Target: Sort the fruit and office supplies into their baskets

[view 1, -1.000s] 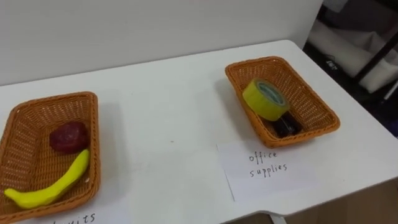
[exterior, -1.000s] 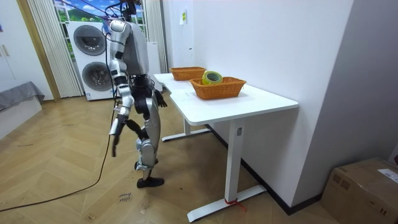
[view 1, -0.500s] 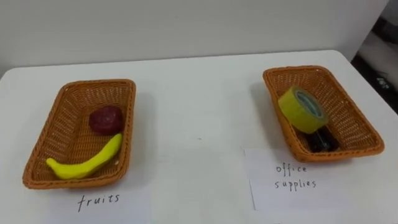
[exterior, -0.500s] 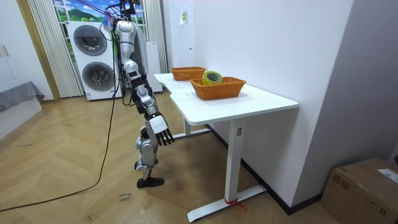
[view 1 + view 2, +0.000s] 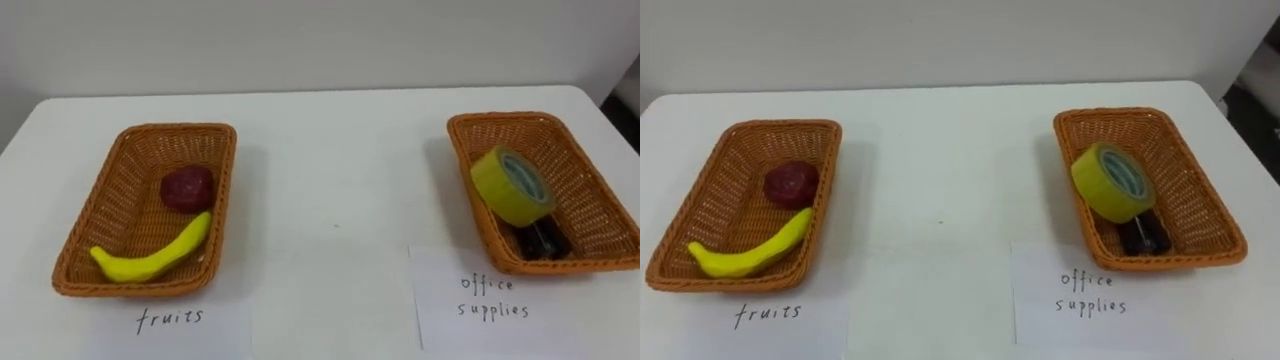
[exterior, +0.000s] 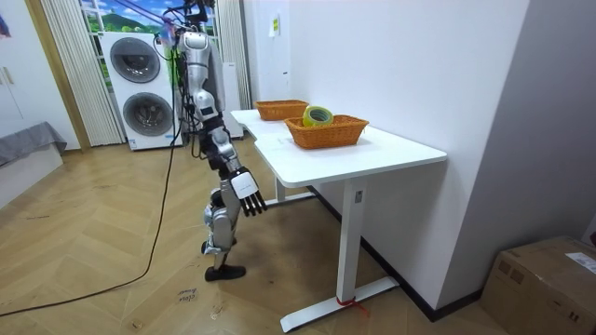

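Everything looks sorted already, so the main risk I see is a needless reach: the yellow roll of tape (image 5: 512,185) leans on edge in the right-hand woven wicker basket (image 5: 580,165), above a small black object (image 5: 541,240), and a nudge could tip it out. The yellow banana (image 5: 150,258) and dark red round fruit (image 5: 186,187) lie in the left-hand woven wicker basket (image 5: 125,195). The right hand (image 6: 244,194) hangs low beside the white table (image 5: 335,170), fingers spread and empty; swinging up, it could clip the edge. Handwritten paper sheets (image 5: 500,300) lie before each basket; nothing blocks them.
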